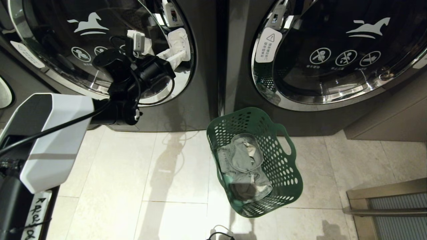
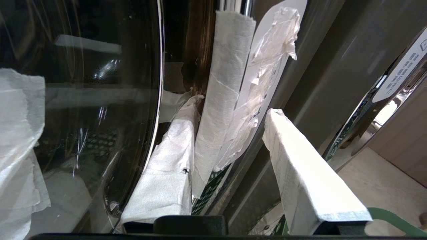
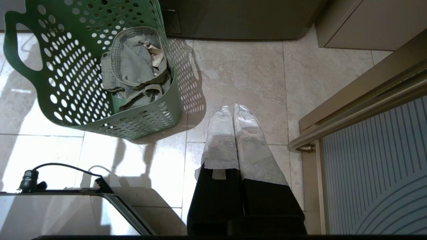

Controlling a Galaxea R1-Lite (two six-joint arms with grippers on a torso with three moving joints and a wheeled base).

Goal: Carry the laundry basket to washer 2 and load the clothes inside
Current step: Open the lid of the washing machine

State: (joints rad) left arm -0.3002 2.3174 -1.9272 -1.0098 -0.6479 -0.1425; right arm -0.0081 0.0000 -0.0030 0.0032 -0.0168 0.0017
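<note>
Nearest, at about five o'clock in the head view, the green laundry basket [image 1: 267, 133] sits on the tiled floor [image 1: 133, 173] with grey clothes [image 1: 242, 160] inside, just below the right washer [image 1: 333, 50]. Off to its side the right pincer [image 3: 233, 108] hangs pressed closed and empty. Farther, at eleven o'clock, the left pincer [image 2: 233, 133] grips the taped door handle [image 2: 223, 83] of the left washer [image 1: 100, 33].

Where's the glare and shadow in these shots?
Head view: bright patches on the floor left of the basket, reflections on both washer doors. Right wrist view: the basket throws a dotted shadow on the tiles. Left wrist view: streaky reflections across the door glass.
</note>
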